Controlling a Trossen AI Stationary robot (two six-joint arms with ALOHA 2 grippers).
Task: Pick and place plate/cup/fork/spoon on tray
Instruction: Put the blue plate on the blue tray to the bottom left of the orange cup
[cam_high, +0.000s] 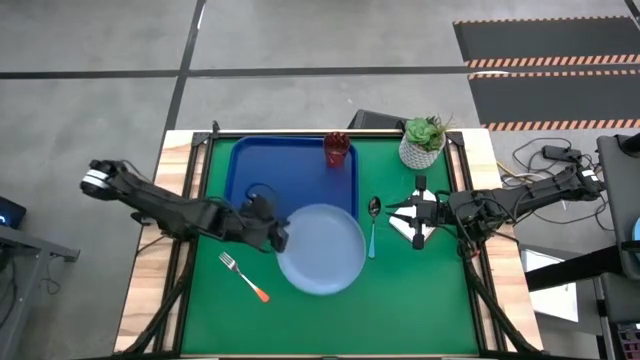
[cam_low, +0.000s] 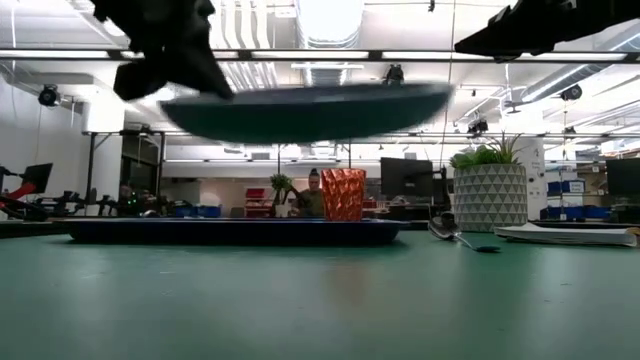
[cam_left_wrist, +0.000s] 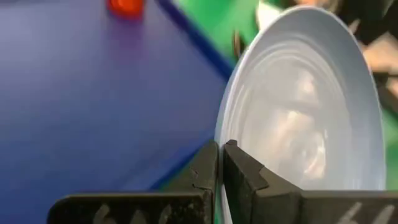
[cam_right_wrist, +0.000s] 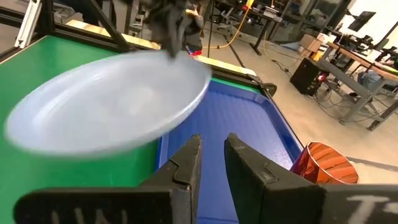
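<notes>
My left gripper (cam_high: 280, 238) is shut on the left rim of the pale light-blue plate (cam_high: 322, 250). The plate hangs over the near right corner of the dark-blue tray (cam_high: 260, 165) and the green mat; in the low view it (cam_low: 300, 110) is well above the table. The red-brown cup (cam_high: 337, 148) stands in the tray's far right corner. The spoon (cam_high: 373, 222) lies on the mat right of the plate. The fork (cam_high: 245, 275) lies on the mat near the plate's left. My right gripper (cam_high: 395, 212) hovers right of the spoon, slightly open (cam_right_wrist: 212, 146) and empty. My left gripper pinches the plate's rim (cam_left_wrist: 222, 163) on the plate's left side between its two fingers, which close on the rim's two faces. It comes from the table's left, slanting down (cam_low: 170, 55). The plate is about level and lifted clear of the tray and mat.
A white pot with a green plant (cam_high: 423, 143) stands at the far right of the mat. A flat white napkin (cam_high: 418, 235) lies under my right gripper. Free green mat lies along the near edge (cam_high: 330, 320).
</notes>
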